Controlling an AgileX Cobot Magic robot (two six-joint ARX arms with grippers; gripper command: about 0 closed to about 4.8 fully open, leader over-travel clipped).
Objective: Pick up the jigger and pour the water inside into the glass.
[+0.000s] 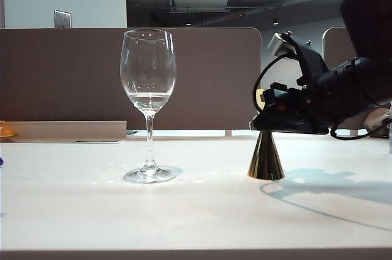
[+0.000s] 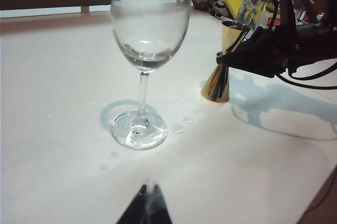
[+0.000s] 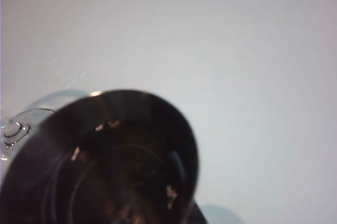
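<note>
Jigger (image 1: 266, 161): upright on table (image 1: 202, 211), at three o'clock from glass (image 1: 148, 104).
Right gripper (image 2: 239, 50): mine, around its upper cone; grip unclear.
Left gripper (image 2: 146, 208): parked; shut, empty.
Risk: an off-centre squeeze tips it, spilling water.

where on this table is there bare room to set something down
Bare table lies along the near edge, in front of the glass, and to the glass's left. The strip between glass and jigger is bare but narrow. Crowded: around the jigger, where the right gripper sits at its waist. The left gripper hangs over the near table.
</note>
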